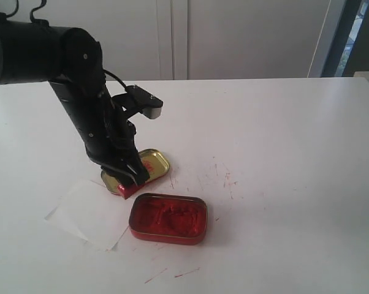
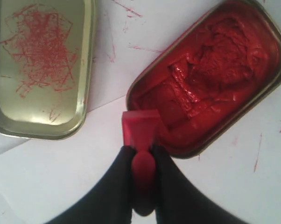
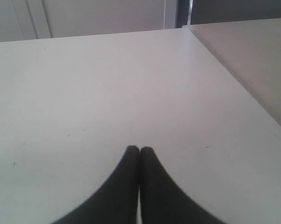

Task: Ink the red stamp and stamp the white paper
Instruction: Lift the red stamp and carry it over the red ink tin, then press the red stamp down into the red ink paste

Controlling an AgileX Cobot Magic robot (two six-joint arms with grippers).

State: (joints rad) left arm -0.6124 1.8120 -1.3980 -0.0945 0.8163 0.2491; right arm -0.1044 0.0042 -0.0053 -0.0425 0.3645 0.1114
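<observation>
My left tool grips the red stamp near the red tin, full of red ink, frame centre; my right tool is pinched closed.

Robot body: black casing throughout.
Left arm: tubular black links, thin black cable, grey-faced wrist camera; left claw and right claw taper smoothly.

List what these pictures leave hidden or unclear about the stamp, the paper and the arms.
Printing face of the red stamp: turned away in the exterior and left wrist views, so inking cannot be judged.
The gold lid: partly hidden behind the left gripper in the exterior view.
The white paper: cut off by the left wrist view's edge.
The right arm: outside the exterior view.
</observation>
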